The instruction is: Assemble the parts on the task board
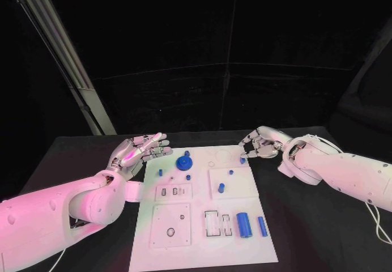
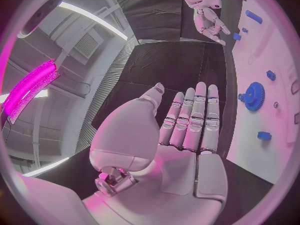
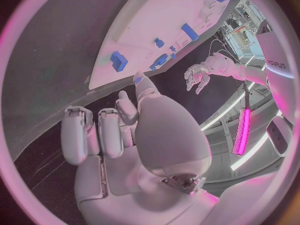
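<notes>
The white task board (image 1: 155, 226) lies in the middle of the table. A blue gear (image 1: 184, 164) stands near its far end, with small blue parts (image 1: 231, 171) around it. A blue cylinder (image 1: 243, 223) and a thin blue bar (image 1: 262, 226) lie near the front right. My left hand (image 1: 143, 148) hovers flat by the board's far left corner, fingers (image 2: 190, 117) straight and apart, holding nothing. My right hand (image 1: 261, 143) is at the far right corner with its fingers curled. Its thumb and forefinger are apart and hold nothing, just by a small blue part (image 3: 137, 79) on the board.
A slanted metal post (image 1: 77, 79) rises behind the table's far left. Black tabletop (image 1: 318, 226) lies on both sides of the board. The board's near left panel (image 1: 171, 225) has open slots and holes.
</notes>
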Robot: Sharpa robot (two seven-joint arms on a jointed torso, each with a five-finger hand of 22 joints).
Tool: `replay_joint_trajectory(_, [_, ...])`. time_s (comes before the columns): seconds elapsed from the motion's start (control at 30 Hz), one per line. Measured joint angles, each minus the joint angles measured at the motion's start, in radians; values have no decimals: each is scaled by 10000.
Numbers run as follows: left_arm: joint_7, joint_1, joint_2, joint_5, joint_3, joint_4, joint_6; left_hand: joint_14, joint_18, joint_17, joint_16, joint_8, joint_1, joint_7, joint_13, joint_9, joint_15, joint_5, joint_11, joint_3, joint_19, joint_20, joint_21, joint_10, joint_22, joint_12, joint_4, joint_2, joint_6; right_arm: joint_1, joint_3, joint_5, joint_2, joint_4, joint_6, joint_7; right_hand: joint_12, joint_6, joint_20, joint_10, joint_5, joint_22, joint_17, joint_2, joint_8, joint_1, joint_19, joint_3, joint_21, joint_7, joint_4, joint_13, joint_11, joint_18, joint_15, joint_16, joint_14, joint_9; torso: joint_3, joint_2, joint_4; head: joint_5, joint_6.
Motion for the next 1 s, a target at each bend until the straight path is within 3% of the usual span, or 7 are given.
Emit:
replay_joint_trajectory(0.43, [0,-6,28,0,0,-52,16,0,0,1,0,0,0,0,0,0,0,0,0,0,0,0,0,0,1,0,0,0,0,-72,-3,-143,-135,-41,364,35,0,0,0,1,0,0,73,0,0,0,0,-28,0,0,-28,27,0,0,0,0,0,1,-11,-10,7,35,-42])
replay_joint_trajectory(1.0, [-5,-12,69,0,-1,-113,37,0,0,2,0,0,0,0,0,0,0,0,0,0,0,0,0,0,2,0,0,0,0,-302,-4,-202,139,-382,496,38,50,-1,0,1,49,6,152,54,0,53,1,-28,0,0,-28,81,0,0,0,0,0,1,-12,-3,1,6,-83])
